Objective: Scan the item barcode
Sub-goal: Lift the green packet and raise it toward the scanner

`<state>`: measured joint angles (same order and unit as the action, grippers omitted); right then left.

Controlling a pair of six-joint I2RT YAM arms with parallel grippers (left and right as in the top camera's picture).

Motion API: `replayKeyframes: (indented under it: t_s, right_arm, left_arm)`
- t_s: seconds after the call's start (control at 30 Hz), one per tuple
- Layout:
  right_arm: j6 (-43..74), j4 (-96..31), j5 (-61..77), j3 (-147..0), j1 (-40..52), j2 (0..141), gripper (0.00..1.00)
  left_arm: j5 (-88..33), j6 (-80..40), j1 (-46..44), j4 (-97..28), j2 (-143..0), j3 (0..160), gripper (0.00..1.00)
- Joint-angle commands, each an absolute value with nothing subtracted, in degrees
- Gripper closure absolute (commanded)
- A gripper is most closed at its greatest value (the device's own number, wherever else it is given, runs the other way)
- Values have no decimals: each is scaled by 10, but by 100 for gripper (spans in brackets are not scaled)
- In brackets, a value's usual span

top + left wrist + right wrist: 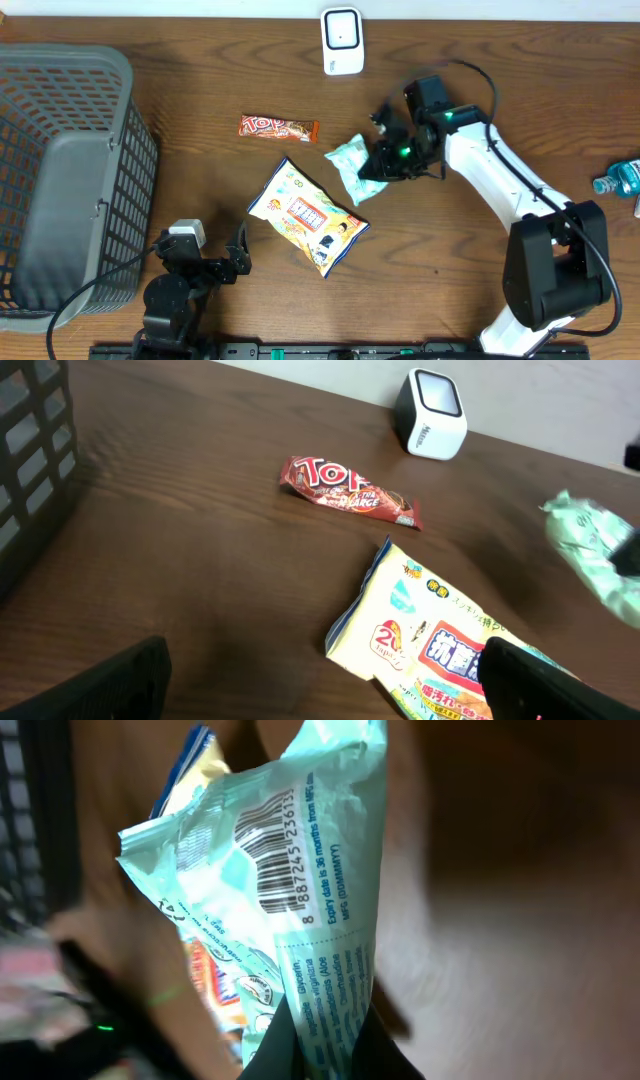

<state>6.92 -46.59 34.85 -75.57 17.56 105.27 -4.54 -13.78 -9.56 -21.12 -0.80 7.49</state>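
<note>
Right pincer point(380, 163) clenched on the pale mint-green soft plastic packet point(348, 163), held right of mid-table. The white boxy barcode scanner point(341, 40) stands well apart at the far edge. Left pincer point(238, 262) released, idle at the near edge. Judgement: pickup done, presenting to the scanner remains.

Left wrist: red foil-wrapped bar point(350, 490) reads "TOP… XTRA LARGE".

Right wrist: the packet's black barcode point(268, 850) faces this camera. It starts "8 887245", with "Expiry date is 36 months from MFG" beside it.

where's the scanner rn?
The scanner stands at the far edge of the table, top centre in the overhead view. Its nearest neighbours are the chocolate bar and the teal packet, both nearer the arms.
</note>
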Motion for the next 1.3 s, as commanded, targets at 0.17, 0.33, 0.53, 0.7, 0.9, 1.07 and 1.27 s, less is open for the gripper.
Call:
replayKeyframes:
  t_s: [0.17,0.33,0.53,0.7,0.9,1.07,1.27]
  right_arm:
    - [-149,-408,339,-757,188,1049,99]
    - [-184,-401,345,-757,189,1049,99]
    - [-354,-402,329,-757,189,1049,99]
    - [-425,-363,307,-757,188,1049,99]
    - [-425,-269,303,-757,189,1022,99]
    - [-425,-251,310,-757,189,966,99]
    - [-425,-267,310,-757,189,937,99]
  left_arm:
    - [-42,-145,-98,-223,-7,66,2]
    - [-42,-145,-98,-223,-7,66,2]
    - [-42,-145,-98,-223,-7,66,2]
    - [-42,-145,-98,-223,-7,66,2]
    - [-42,-145,-98,-223,-7,66,2]
    - [-42,-145,-98,-223,-7,66,2]
    - [-42,-145,-98,-223,-7,66,2]
